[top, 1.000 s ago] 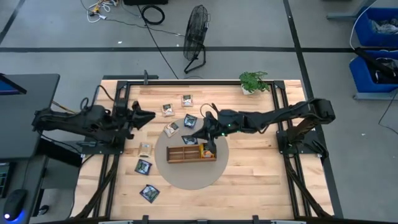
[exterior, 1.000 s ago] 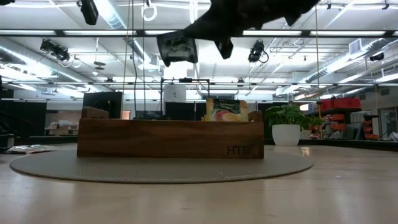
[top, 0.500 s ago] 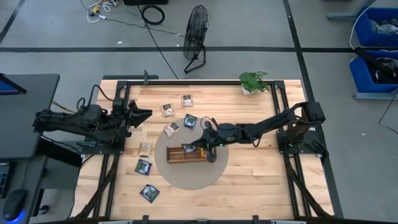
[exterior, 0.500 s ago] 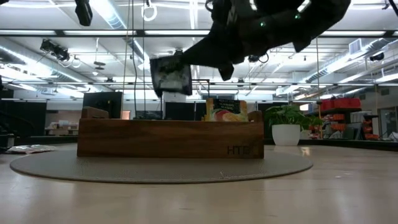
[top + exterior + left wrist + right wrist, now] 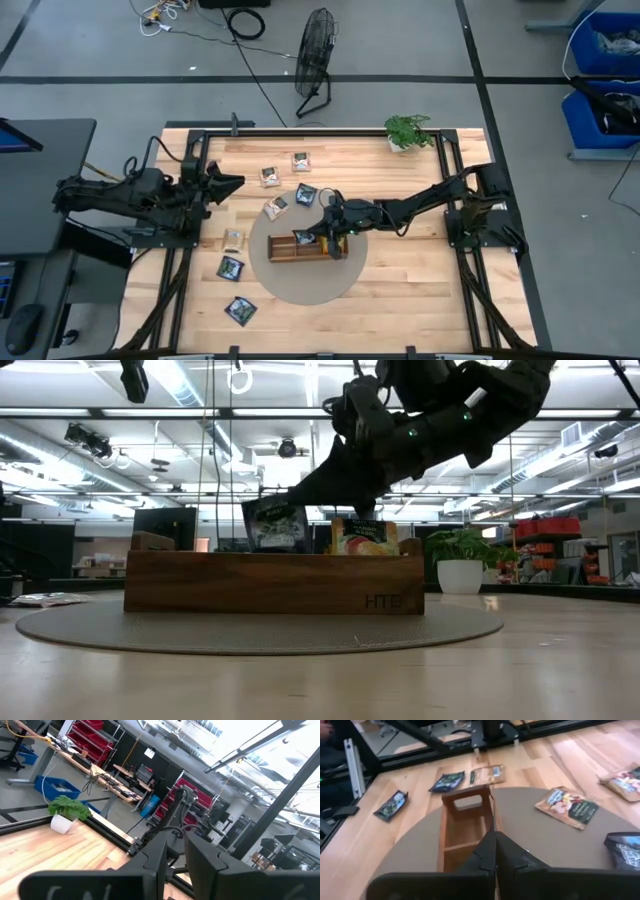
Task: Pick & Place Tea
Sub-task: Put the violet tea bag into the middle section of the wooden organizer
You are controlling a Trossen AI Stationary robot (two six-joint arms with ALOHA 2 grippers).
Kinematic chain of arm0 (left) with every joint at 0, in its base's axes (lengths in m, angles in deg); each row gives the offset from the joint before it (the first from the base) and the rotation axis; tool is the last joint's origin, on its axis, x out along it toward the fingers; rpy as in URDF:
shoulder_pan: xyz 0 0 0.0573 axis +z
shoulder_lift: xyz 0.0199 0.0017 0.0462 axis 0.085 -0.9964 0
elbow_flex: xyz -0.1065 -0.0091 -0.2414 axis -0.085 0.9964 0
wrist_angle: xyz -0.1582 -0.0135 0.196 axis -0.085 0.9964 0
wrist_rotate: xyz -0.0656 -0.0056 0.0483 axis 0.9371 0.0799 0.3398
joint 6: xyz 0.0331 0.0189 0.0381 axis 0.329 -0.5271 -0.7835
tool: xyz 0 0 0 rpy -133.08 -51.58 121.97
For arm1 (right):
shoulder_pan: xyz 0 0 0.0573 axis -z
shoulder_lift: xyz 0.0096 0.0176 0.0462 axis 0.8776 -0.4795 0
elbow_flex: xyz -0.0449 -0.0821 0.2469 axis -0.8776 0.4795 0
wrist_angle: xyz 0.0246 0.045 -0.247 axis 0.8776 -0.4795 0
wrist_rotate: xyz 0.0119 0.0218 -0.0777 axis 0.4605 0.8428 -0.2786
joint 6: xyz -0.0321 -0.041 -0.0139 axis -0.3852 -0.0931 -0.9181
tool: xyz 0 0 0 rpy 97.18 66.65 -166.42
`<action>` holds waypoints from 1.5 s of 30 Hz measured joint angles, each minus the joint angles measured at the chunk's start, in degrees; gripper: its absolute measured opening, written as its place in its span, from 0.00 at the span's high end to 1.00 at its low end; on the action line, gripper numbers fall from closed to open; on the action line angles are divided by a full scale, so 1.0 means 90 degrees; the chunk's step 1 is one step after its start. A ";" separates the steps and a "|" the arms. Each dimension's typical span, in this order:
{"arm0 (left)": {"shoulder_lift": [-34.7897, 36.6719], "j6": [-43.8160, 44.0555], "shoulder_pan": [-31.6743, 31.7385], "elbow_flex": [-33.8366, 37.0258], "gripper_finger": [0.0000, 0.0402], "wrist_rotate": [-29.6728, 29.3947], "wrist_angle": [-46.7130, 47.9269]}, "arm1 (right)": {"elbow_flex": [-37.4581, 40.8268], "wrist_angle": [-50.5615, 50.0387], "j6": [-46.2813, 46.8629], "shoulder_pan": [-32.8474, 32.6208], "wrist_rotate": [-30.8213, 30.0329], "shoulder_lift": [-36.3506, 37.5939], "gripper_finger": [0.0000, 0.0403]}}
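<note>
Your right gripper (image 5: 322, 233) is clamped on a dark sachet (image 5: 277, 526), which hangs upright, its lower edge just dipping behind the near wall of the wooden tray (image 5: 270, 582) in the low view. From above, the gripper sits over the middle of the tray, which rests on the round mat (image 5: 300, 285) near the middle of the table (image 5: 400, 290). An orange sachet (image 5: 363, 537) already stands in the compartment just beside, towards the table's right edge. Your job now is to seat the dark sachet cleanly: keep it vertical and come straight down, so its bottom edge enters the slot rather than catching on a divider. The right wrist view shows the dividers running across the tray, so line the sachet up square to them before you go lower. Don't part the fingers until it looks well inside; let go too high and I'd expect it to tip over the wall. Watch the orange sachet too, since a sideways drift could knock it. Withdraw upward afterwards, not sideways. The other sachets lie flat on the table: some towards the far edge (image 5: 283, 178) and more towards the near-left corner (image 5: 231, 267). Your left gripper (image 5: 232, 183) waits over the left side of the table, and its fingers are slightly apart.
</note>
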State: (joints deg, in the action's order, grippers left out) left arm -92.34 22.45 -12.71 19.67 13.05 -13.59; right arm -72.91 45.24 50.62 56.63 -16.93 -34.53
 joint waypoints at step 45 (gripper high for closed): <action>-0.0002 -0.0007 0.0000 -0.0002 0.82 0.0000 0.0045 | -0.1647 -0.2874 0.1488 0.1389 0.1262 0.0657 0.57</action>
State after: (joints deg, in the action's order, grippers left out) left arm -92.36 22.39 -12.71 19.65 13.05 -13.18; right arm -87.74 19.37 64.01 69.14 -5.57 -28.62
